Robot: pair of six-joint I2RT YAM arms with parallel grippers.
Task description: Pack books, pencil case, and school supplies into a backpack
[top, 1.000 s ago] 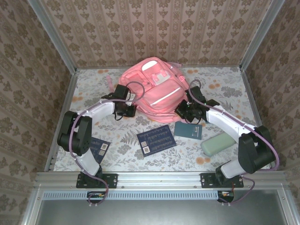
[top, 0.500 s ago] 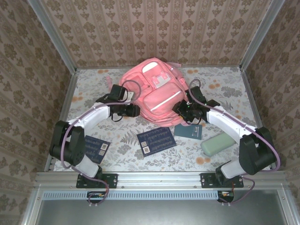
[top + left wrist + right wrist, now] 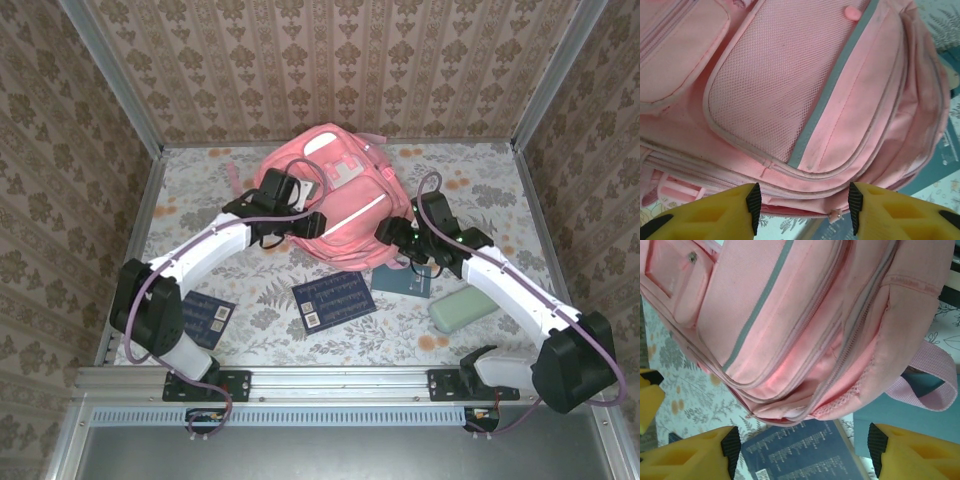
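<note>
The pink backpack (image 3: 335,195) lies flat at the back middle of the table. My left gripper (image 3: 308,222) hovers over its near-left side, open; in the left wrist view (image 3: 804,209) the bag's zippered edge (image 3: 805,192) runs between the pads without touching them. My right gripper (image 3: 394,234) is open at the bag's near-right corner, and in its wrist view (image 3: 805,450) it hangs above a navy book (image 3: 805,452). That book (image 3: 335,298) lies just in front of the bag, with a second navy book (image 3: 208,315) at the near left. The teal notebook (image 3: 402,280) and mint pencil case (image 3: 465,306) lie to the right.
A pink strap loop (image 3: 935,377) of the backpack hangs over the teal notebook (image 3: 895,422). Patterned walls with metal posts (image 3: 150,190) close in the table on three sides. Bare floral tablecloth (image 3: 260,285) shows between the books.
Both grippers have gone from shut to open, letting go of the backpack's edges. The left one moved right over the bag, and the right arm swung out toward the near right.
</note>
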